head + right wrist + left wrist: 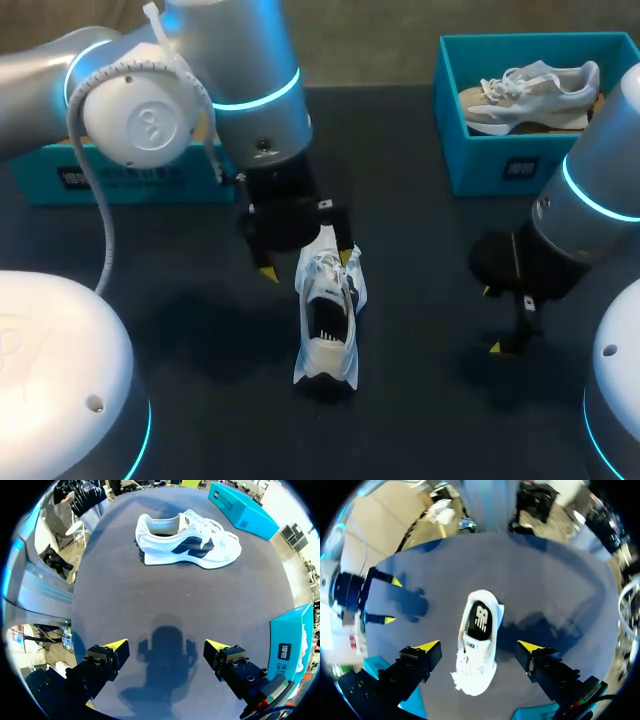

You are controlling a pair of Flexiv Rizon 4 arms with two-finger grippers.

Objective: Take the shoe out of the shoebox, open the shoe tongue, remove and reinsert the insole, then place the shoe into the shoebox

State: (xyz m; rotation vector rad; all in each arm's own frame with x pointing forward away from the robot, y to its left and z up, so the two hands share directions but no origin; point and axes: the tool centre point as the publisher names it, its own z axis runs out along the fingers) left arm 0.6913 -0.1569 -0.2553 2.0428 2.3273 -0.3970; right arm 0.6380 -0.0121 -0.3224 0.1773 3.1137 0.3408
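Shoe [327, 312] out on the table [420, 400]; left gripper [306, 264] spread wide over it, right gripper [492, 320] agape and empty; tongue-opening looks next, wanting a careful pinch.

White shoe [187, 542] with a navy side mark; teal box [480, 160]; dark bench [420, 400]; black fingers [427, 646] tipped yellow.

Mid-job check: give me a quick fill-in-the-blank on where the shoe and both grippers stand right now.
The white shoe lies on the ____.
The left gripper hangs above it, fingers ____.
The right gripper holds ____.
The second shoe sits inside the blue ____.
Missing: table; open; nothing; shoebox.
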